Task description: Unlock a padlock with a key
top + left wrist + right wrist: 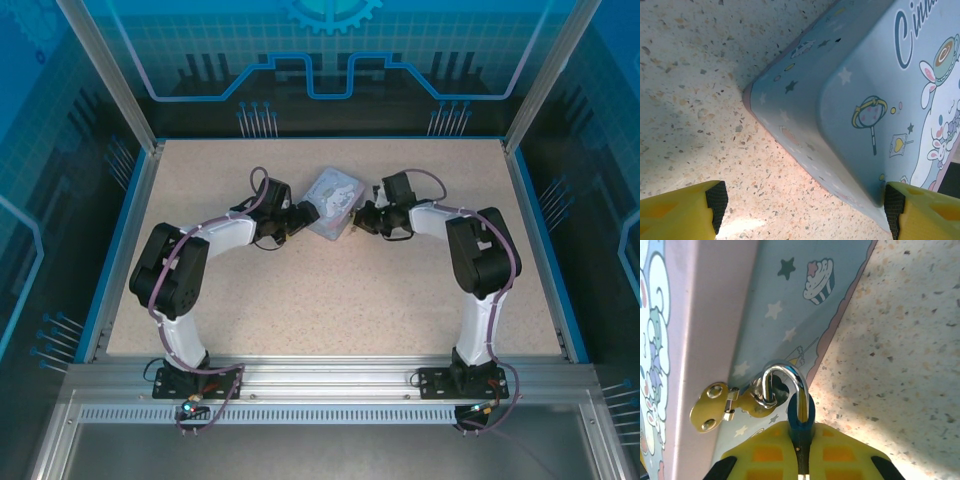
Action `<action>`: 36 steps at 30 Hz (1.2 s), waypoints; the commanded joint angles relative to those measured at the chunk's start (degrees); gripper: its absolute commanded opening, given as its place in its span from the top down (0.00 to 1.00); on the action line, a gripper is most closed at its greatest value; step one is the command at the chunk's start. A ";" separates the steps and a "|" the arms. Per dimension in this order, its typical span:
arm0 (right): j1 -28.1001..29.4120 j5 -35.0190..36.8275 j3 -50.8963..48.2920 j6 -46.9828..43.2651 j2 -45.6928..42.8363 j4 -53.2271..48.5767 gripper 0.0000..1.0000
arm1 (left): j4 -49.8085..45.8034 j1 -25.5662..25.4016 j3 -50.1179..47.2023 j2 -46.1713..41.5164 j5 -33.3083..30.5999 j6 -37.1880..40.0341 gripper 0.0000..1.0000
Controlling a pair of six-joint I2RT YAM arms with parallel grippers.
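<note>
right gripper [800, 447] clamped on padlock [801, 405] at tin [790, 300] hasp [740, 402]: hold steady, keyhole exposed; left gripper [805, 206], fingers apart, should brace tin.

Count: 2 robot arms (left arm [178, 278], right arm [480, 262]); 1 pale blue cartoon-printed tin box [334, 198]; 1 small padlock [801, 415] with steel shackle; 1 brass hasp [724, 407]; 1 speckled table [330, 300].

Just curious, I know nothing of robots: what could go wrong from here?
The right gripper pinches the small blue padlock, its silver shackle looped through the brass hasp of the pale blue cartoon-printed tin: a tug could drag the tin. The left gripper is open beside the tin, so it may slide.
</note>
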 commanded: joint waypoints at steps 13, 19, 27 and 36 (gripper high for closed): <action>-5.51 -15.40 -5.64 -2.19 2.96 12.35 1.00 | -6.42 0.80 -0.42 3.46 -2.24 0.26 0.19; -5.97 -14.50 -3.78 -5.72 2.86 5.60 1.00 | -4.84 1.00 -0.75 3.71 -1.94 0.20 0.19; -6.47 -17.14 -4.44 -2.23 3.96 7.64 1.00 | -3.10 1.69 -1.69 4.02 -0.79 -0.20 0.19; -4.40 -14.34 -5.29 10.99 3.25 11.50 1.00 | -2.37 2.05 -2.44 3.85 -0.25 -0.28 0.19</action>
